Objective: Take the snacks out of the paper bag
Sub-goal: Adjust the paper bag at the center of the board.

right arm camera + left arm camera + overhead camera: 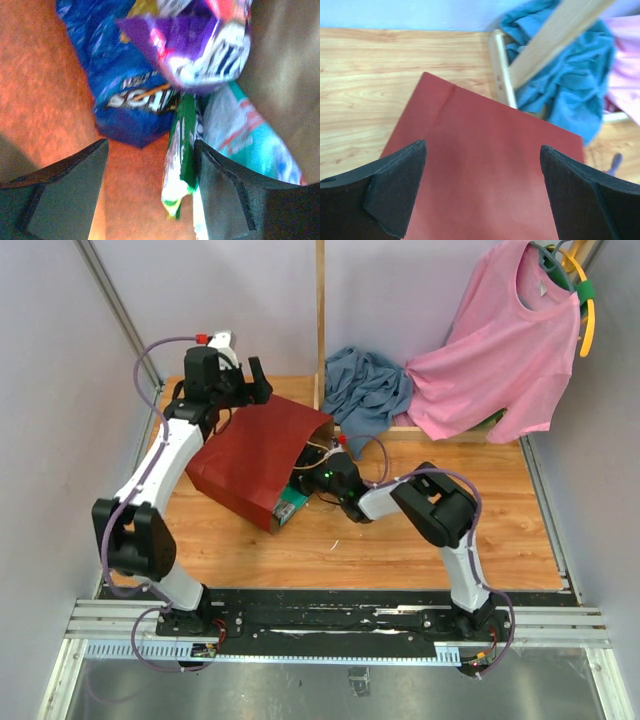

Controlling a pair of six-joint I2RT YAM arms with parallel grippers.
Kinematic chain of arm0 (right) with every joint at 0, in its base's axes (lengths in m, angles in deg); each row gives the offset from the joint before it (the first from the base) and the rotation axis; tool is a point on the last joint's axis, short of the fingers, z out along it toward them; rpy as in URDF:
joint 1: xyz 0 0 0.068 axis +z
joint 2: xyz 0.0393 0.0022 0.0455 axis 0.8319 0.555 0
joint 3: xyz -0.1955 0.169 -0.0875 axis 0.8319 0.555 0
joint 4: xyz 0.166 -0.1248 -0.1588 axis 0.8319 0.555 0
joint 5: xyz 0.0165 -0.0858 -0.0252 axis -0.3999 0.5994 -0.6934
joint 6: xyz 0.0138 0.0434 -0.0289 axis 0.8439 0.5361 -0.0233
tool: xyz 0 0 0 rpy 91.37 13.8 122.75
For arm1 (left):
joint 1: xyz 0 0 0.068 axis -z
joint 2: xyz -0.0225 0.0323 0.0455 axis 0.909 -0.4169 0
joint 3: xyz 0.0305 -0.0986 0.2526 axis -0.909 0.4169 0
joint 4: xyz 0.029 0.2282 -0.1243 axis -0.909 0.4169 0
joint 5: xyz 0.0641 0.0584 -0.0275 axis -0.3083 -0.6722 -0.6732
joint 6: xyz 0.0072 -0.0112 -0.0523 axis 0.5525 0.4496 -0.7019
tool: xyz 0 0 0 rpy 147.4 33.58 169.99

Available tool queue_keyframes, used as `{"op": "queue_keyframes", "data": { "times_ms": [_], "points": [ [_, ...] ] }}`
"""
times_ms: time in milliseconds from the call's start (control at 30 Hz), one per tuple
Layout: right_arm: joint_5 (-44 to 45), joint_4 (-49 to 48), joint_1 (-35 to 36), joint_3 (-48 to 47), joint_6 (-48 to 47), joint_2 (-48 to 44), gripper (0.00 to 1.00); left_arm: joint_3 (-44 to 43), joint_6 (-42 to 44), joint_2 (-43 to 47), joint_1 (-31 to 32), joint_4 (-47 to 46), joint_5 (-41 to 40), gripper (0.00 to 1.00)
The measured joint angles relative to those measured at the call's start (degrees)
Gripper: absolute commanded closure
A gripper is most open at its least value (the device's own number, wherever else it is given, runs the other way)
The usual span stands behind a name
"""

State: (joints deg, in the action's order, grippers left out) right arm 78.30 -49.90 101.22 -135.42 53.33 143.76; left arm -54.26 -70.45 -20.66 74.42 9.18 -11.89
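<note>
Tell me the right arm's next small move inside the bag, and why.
Probably ease the right gripper slightly forward and close on the green packet. Its jaws are open inside the paper bag, and that packet's end lies between them, nearer than the blue chip bag.

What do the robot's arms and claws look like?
The left arm and right arm are white tubes joined by chunky black joints, a thin lavender cable looping along each. The left claw and right claw each have two flat black wedge-shaped fingers.
</note>
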Motion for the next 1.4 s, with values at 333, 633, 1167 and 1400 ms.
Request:
{"op": "queue_keyframes", "data": {
  "times_ms": [333,633,1167,1400],
  "points": [
    [-3.5,-0.9,-4.0,21.8,-2.5,-15.9,0.28,6.7,7.0,18.6,17.6,7.5,3.1,0.04],
    [-4.5,0.0,-9.0,30.4,-4.6,-24.0,0.28,17.6,11.6,24.0,26.8,9.4,3.4,0.08],
    [-5.2,5.9,-12.9,36.7,-11.6,-36.3,0.27,16.9,13.7,14.4,31.6,5.5,-3.2,0.39],
    [-6.0,5.9,-13.6,36.9,-12.0,-36.3,0.27,16.1,13.7,12.9,31.6,5.4,-7.3,0.99]
  ]
}}
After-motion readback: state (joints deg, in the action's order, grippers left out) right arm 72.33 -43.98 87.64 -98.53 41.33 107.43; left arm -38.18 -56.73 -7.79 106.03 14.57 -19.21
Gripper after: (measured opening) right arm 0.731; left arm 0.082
